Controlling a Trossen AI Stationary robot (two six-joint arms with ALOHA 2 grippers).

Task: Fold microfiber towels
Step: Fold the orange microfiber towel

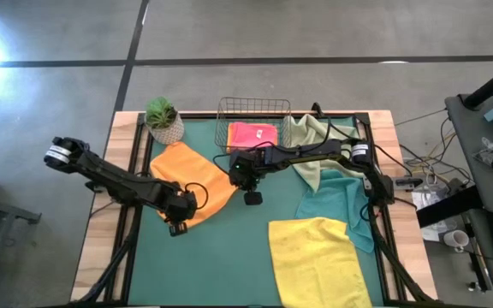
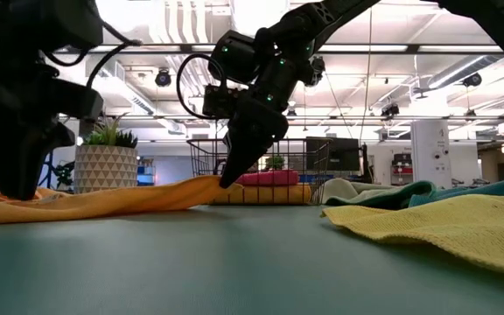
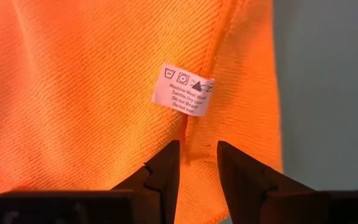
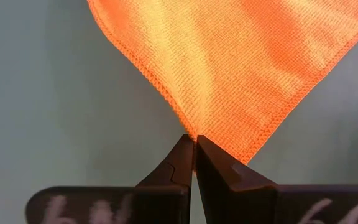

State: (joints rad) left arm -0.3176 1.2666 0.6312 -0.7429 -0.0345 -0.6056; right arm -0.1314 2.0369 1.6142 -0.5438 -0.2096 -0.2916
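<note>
An orange towel (image 1: 187, 175) lies spread on the green mat (image 1: 221, 257) at the left middle. My left gripper (image 1: 178, 227) is down on the towel's near edge, beside a white care label (image 3: 182, 90), its fingers close together with cloth between them. My right gripper (image 1: 252, 198) is shut on the towel's right corner, low over the mat. A yellow towel (image 1: 315, 261), a teal towel (image 1: 336, 201) and a pale sage towel (image 1: 311, 137) lie at the right. A pink towel (image 1: 253, 134) lies in the wire basket (image 1: 253, 109). My left gripper straddles a raised fold of the orange towel (image 3: 197, 140) near its hemmed edge, just below the care label, with its two fingers. The fingers come from above, pointing down. The cloth around them lies on the mat. My right gripper pinches the tip of the towel's corner (image 4: 194, 132) between its two fingertips, slanting down from above. The corner is raised a little off the mat (image 2: 221, 182). The cloth runs from there down to the rest of the towel lying flat.
A potted plant (image 1: 164, 124) stands at the far left corner of the mat, next to the wire basket at the far edge. Bare mat shows at the near middle (image 1: 221, 265), between the orange towel and the yellow one.
</note>
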